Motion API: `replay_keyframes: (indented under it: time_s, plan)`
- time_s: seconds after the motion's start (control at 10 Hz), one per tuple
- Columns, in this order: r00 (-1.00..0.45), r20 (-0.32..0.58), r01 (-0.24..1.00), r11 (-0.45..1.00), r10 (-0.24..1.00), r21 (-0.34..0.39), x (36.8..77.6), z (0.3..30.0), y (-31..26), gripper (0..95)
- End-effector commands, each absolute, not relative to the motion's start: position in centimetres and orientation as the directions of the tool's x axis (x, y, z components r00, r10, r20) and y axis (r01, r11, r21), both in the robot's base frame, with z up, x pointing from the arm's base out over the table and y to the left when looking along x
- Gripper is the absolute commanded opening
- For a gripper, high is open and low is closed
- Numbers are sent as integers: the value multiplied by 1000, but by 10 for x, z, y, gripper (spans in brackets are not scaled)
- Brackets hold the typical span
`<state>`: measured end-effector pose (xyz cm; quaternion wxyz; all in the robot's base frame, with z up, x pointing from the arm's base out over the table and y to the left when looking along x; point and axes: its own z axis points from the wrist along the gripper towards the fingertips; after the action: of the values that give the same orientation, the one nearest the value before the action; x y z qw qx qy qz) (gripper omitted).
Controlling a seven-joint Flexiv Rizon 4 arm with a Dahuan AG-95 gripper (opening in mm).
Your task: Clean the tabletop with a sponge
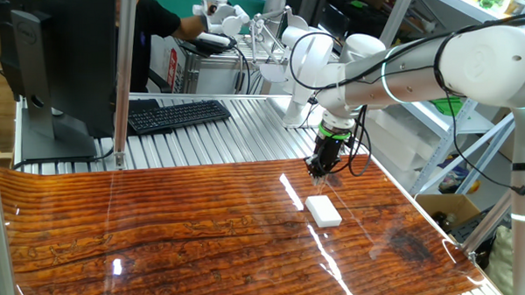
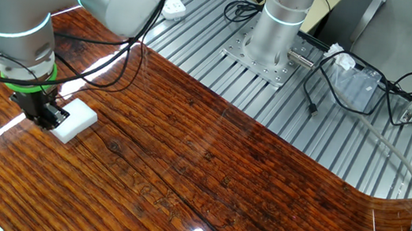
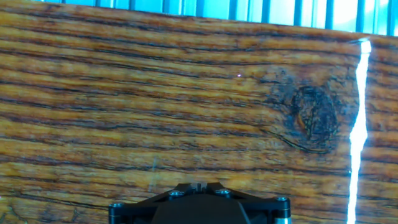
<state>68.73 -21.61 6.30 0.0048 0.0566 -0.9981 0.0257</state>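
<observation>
The white sponge (image 1: pixel 323 210) lies flat and free on the glossy reddish-brown tabletop (image 1: pixel 160 230), near its right side. It also shows in the other fixed view (image 2: pixel 76 123). My gripper (image 1: pixel 319 172) hangs just above the wood, a little behind the sponge and apart from it. In the other fixed view the gripper (image 2: pixel 45 114) stands at the sponge's left edge. Its dark fingers look closed together and hold nothing. The hand view shows only wood grain (image 3: pixel 155 106), a strip of ribbed metal and the black gripper base; the sponge is out of that view.
A ribbed silver metal surface (image 1: pixel 236 135) borders the wood at the back, with a black keyboard (image 1: pixel 178 114) and a monitor (image 1: pixel 54 58). The arm's base (image 2: pixel 267 44) and loose cables (image 2: pixel 369 89) sit on the metal. A dark knot (image 3: pixel 314 118) marks the wood.
</observation>
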Motion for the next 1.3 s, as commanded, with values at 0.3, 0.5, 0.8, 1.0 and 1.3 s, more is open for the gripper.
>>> replay_keyframes:
  time_s: [0.3, 0.5, 0.8, 1.0, 1.3]
  plan:
    - [-990, 7, -139, 990, -139, -39, 680, 57, -232, 0]
    - [-989, 4, -147, 988, -147, -34, 675, 54, -238, 0]
    - [-992, 1, -124, 992, -124, -36, 651, 54, -229, 0]
    - [-993, -2, -121, 992, -121, -37, 642, 53, -227, 0]
    - [-992, -9, -129, 991, -129, -31, 634, 47, -234, 0]
